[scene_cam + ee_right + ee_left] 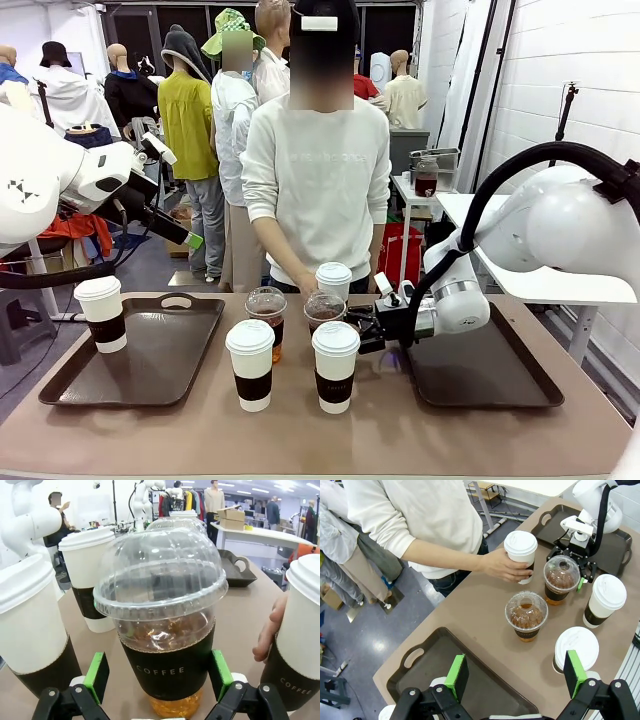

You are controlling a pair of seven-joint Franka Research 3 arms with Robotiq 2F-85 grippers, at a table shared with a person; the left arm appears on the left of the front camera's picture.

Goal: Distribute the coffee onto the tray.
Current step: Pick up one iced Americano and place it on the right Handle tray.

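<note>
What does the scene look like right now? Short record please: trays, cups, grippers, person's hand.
Left tray: dark brown plastic, holding one white lidded paper cup with brown sleeve
Right gripper: open, straddling clear dome-lidded plastic cup of iced coffee
Left gripper: open, raised, holding nothing
Person's hand: gripping another white paper cup
On brown table: second iced coffee cup, two more white paper cups

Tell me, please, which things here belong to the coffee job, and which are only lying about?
Belong to the job:
- left tray, with one paper cup on it
- right tray
- front-left cup, front-right cup
- rear cup, held by the person's hand
- left iced coffee, right iced coffee

Only lying about:
- dark jar in the background
- cardboard boxes
</note>
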